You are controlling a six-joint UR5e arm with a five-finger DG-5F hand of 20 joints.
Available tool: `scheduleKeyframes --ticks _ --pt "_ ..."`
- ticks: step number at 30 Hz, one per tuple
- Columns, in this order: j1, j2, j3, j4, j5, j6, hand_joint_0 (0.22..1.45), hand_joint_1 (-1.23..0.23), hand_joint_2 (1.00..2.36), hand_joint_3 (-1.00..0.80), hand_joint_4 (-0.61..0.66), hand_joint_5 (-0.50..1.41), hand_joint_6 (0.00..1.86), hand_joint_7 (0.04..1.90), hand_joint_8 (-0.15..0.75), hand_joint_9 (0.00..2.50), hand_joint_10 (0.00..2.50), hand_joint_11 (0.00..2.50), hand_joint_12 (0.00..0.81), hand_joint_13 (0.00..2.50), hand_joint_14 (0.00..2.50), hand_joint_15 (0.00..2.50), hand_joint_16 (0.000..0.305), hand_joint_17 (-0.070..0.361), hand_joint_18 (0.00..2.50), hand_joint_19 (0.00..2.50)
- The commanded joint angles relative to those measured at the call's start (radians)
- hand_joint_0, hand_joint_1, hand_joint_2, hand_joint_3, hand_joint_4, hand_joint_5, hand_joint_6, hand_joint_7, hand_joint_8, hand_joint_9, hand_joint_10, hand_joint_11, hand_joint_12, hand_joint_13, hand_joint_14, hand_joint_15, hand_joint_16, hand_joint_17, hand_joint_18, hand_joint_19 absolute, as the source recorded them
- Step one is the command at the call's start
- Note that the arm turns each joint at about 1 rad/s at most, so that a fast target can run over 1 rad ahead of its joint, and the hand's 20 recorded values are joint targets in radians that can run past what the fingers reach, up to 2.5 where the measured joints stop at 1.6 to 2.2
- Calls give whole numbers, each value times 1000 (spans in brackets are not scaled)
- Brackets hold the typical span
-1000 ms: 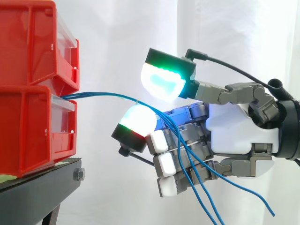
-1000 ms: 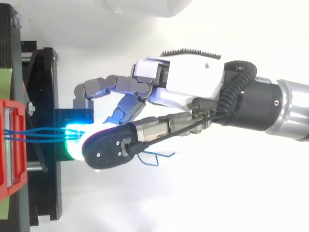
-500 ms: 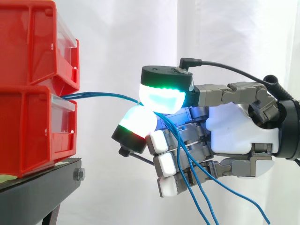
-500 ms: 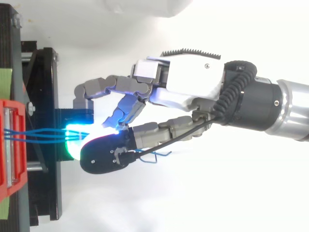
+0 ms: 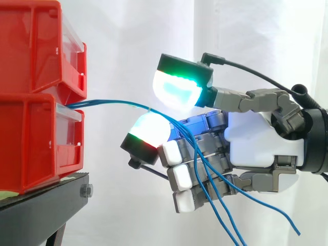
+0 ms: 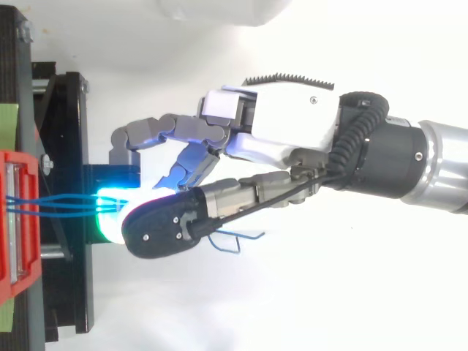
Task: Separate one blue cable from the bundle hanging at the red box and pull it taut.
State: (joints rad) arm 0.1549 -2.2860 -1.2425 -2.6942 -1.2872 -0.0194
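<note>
A bundle of thin blue cables (image 5: 118, 104) comes out between the two stacked red bins (image 5: 36, 148), arcs to the right and drapes over one glowing white fingertip (image 5: 148, 128) of my hand (image 5: 256, 143). The green-glowing thumb pad (image 5: 177, 89) stands lifted above the cables, with a gap between it and that fingertip. The hand is open and nothing is pinched. The cable ends (image 5: 277, 212) hang loose in front of the lower fingers. From above, the cables (image 6: 58, 207) run from the red bin (image 6: 14, 219) under the thumb of the hand (image 6: 285, 131).
The bins stand on a black stand (image 5: 46, 205) at the left, which also shows from above as a black frame (image 6: 66, 131). A white curtain hangs behind. The arm enters from the right.
Half a second ago the thumb pad was pressed down on the cables over the fingertip; now it has lifted off again, as it was one second ago. The cables have slackened slightly.
</note>
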Motion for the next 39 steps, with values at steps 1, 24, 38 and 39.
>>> scheduleKeyframes --ticks 1,24,38,39 --pt "0 0 0 1 0 -1 645 -448 1013 -338 183 -105 502 1280 311 948 16 575 355 1007 19 546 39 89 838 571" --pt "-11 0 0 1 -3 -56 680 -836 1017 -269 193 -136 588 1336 310 880 17 609 353 996 19 541 38 86 876 538" --pt "-12 0 0 1 0 -142 640 -444 1014 -276 173 -127 664 1237 322 1020 18 628 354 1068 21 569 41 93 901 618" --pt "-12 0 0 1 0 -143 639 -458 1014 -232 180 -126 663 1237 332 1045 19 621 365 1081 21 563 43 96 918 599"
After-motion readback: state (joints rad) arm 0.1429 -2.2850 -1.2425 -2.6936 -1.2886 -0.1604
